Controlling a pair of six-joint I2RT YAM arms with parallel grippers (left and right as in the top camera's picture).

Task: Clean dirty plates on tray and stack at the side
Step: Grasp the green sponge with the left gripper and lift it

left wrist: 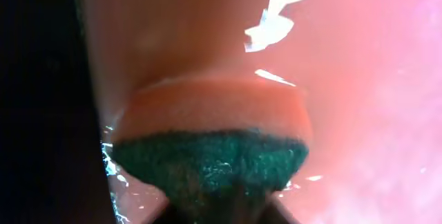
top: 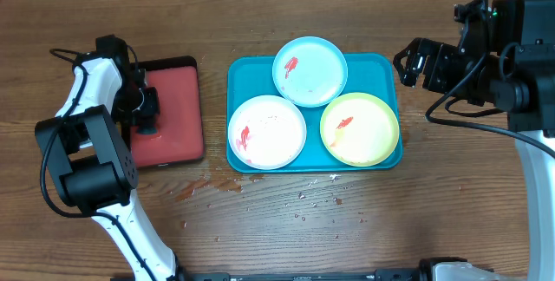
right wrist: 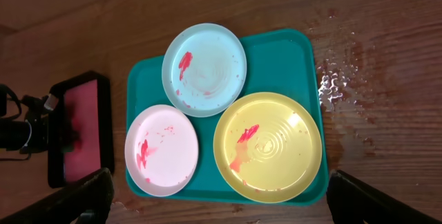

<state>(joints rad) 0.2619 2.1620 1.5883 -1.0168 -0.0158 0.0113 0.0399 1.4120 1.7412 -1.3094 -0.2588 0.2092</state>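
Three plates lie on the turquoise tray [top: 251, 66]: a light blue one [top: 310, 71] at the back, a pinkish-white one [top: 267, 132] front left and a yellow-green one [top: 360, 129] front right, each with red smears. My left gripper [top: 147, 118] is down in the red tray, shut on an orange sponge [left wrist: 214, 113] with a green scrub face, pinched at its green end [left wrist: 217, 207]. My right gripper [top: 414, 62] is open and empty, raised to the right of the tray. Its wrist view shows the blue [right wrist: 204, 59], pink [right wrist: 161, 150] and yellow [right wrist: 268, 146] plates below its spread fingers [right wrist: 221, 191].
A smaller black-rimmed red tray [top: 178, 120] sits left of the turquoise tray, also in the right wrist view [right wrist: 79, 124]. Water drops and a reddish wet patch [top: 299, 196] lie on the wooden table in front of the tray. More wet spots [right wrist: 338, 79] lie beside it.
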